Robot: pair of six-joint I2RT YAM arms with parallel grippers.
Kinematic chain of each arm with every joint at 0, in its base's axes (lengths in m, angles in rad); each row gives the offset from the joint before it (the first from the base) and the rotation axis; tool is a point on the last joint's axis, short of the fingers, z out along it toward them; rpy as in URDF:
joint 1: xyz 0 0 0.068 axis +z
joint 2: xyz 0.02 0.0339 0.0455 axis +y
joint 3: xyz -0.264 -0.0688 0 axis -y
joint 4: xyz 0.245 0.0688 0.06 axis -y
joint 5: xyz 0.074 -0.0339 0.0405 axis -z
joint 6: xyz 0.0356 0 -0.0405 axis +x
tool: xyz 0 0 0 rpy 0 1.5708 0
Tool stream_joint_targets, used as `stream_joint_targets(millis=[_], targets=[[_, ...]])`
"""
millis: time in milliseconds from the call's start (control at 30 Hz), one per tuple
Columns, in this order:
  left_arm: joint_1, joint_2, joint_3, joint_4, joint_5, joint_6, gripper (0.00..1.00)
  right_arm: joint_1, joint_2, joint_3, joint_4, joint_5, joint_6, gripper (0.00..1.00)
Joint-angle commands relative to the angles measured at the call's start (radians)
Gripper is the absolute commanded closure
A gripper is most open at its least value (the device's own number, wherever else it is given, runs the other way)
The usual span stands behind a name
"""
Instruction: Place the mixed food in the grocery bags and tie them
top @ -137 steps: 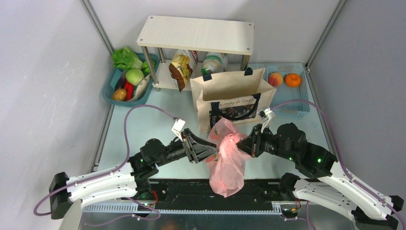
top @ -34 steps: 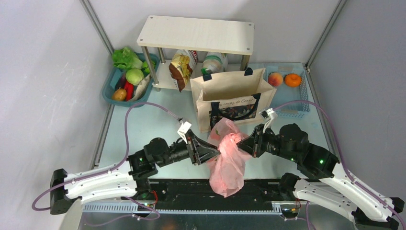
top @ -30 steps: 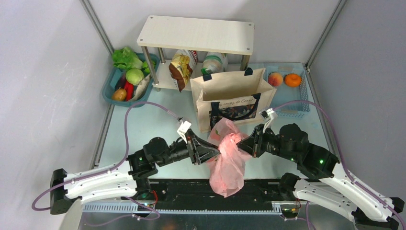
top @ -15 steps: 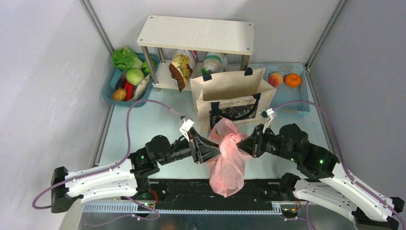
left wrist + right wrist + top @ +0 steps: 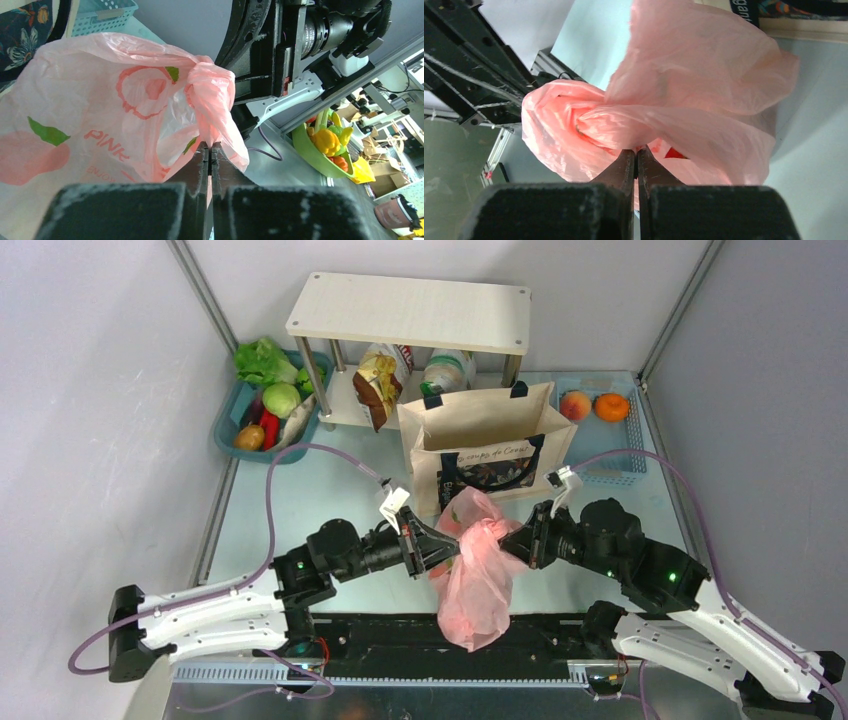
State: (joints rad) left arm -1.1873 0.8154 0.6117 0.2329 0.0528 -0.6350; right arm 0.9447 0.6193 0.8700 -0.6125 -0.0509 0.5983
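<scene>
Left hand (image 5: 452, 550): pinched shut on a fold of the pink bag (image 5: 472, 585), just below the knot (image 5: 482, 531), with thin film caught between the jaws.
Right hand (image 5: 510, 540): also clamped on the pink film, gripping from the opposite side of the knot and facing the other hand.
Pink bag: hangs between the two hands near the front of the surface (image 5: 300, 505). Its body droops toward the arm bases and its neck is gathered into one bunched lump.
Done, as I judge it: this bag looks filled, and its tie is made or nearly so. I can't say how tight it is.
Left, as I judge it: the canvas tote (image 5: 485, 435) stands open and untied just behind, and its inside looks bare from above. The crisp packet (image 5: 378, 388) sits under the shelf (image 5: 410, 310). Lettuce (image 5: 262, 360) and other vegetables lie in the teal basket (image 5: 226, 430). A peach (image 5: 574, 404) and an orange (image 5: 611, 406) are in the blue basket (image 5: 620, 468).
Overhead view alone: shows the whole layout, with both arms reaching in and everything not yet packed.
Left wrist view alone: shows the peach prints and lettering on the film, and the other arm's gripper close behind the knot.
Right wrist view alone: shows the twisted folds of the knot up close. A red patch shows low through the film, but I can't tell whether it is print or food.
</scene>
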Motion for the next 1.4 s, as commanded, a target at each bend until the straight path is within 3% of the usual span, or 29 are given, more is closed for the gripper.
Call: stream_joint_targets(millis=[0,133,267,500,667,833,967,1167,1367], targets=[[-0.005,-0.041,0.009,0.007,-0.047,0.042,1.00,0.002,-0.003,0.069,-0.130,0.127,0.039,1.00],[-0.005,-0.052,0.009,-0.066,-0.121,0.063,1.00,0.004,-0.016,0.104,-0.243,0.205,0.047,1.00],[-0.005,-0.042,0.008,-0.127,-0.177,0.071,1.00,0.005,-0.073,0.110,-0.244,0.294,0.060,1.00],[-0.005,-0.019,-0.025,-0.139,-0.227,0.077,1.00,0.004,-0.207,0.006,0.001,0.363,0.058,1.00],[-0.004,-0.041,-0.059,-0.144,-0.301,0.089,1.00,-0.002,-0.248,0.008,-0.005,0.435,0.087,1.00],[-0.003,-0.033,-0.071,-0.149,-0.343,0.119,1.00,-0.006,-0.307,-0.031,0.120,0.406,0.095,1.00],[-0.004,-0.028,-0.099,-0.157,-0.387,0.097,1.00,-0.006,-0.325,-0.064,0.147,0.559,0.102,1.00],[-0.003,-0.020,-0.147,-0.215,-0.549,0.060,1.00,-0.007,-0.320,-0.058,-0.057,0.939,0.180,1.00],[-0.003,0.031,-0.220,-0.212,-0.630,-0.049,1.00,-0.022,-0.253,-0.059,-0.425,1.157,0.501,1.00]])
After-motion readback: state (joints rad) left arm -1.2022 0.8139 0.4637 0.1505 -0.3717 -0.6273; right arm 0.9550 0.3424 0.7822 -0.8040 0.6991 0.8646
